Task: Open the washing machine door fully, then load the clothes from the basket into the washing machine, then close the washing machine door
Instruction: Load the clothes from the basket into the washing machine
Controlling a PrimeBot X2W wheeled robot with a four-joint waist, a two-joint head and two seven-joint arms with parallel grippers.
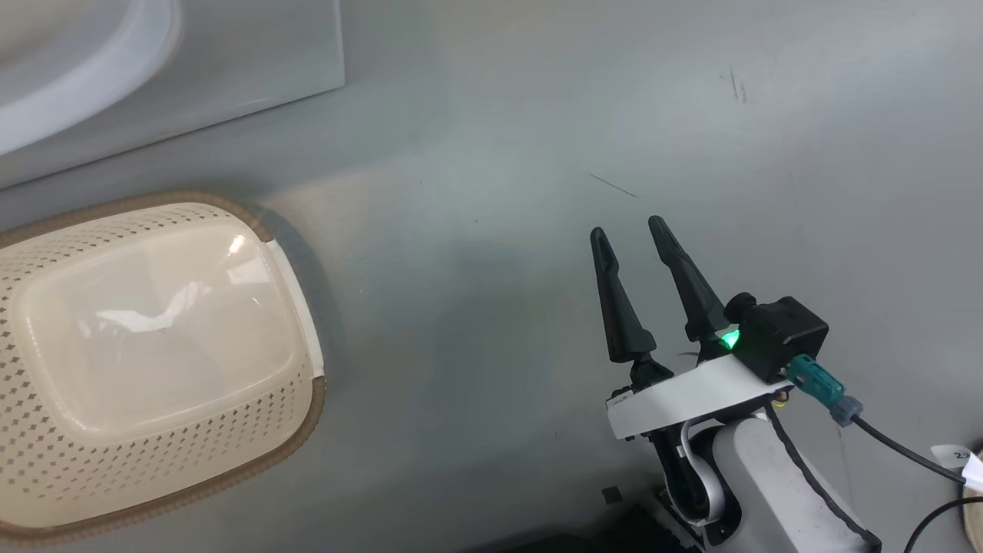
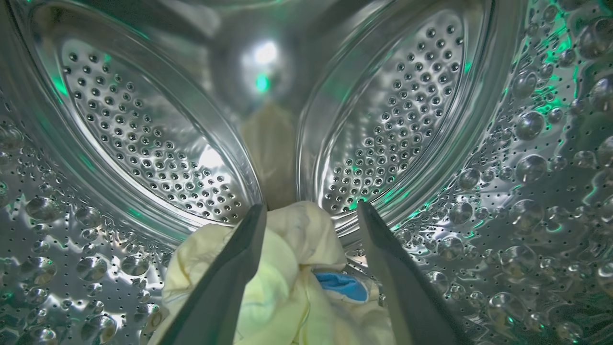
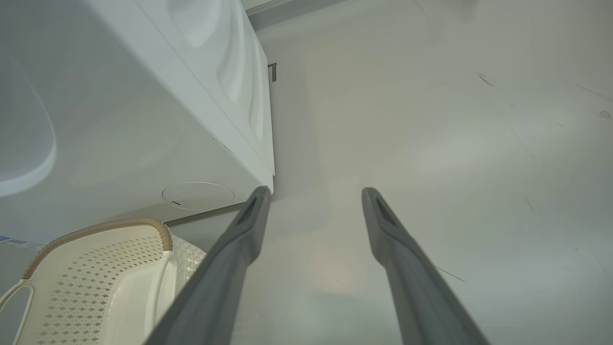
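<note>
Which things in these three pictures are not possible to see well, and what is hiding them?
- Left wrist view: the fingers of the left gripper and the bottom edge hide the lower part of the clothes; touch between them cannot be told.
- Head view: the left edge cuts off the basket; the top edge cuts off the washing machine.
- Right wrist view: a finger of the right gripper covers part of the basket.
</note>
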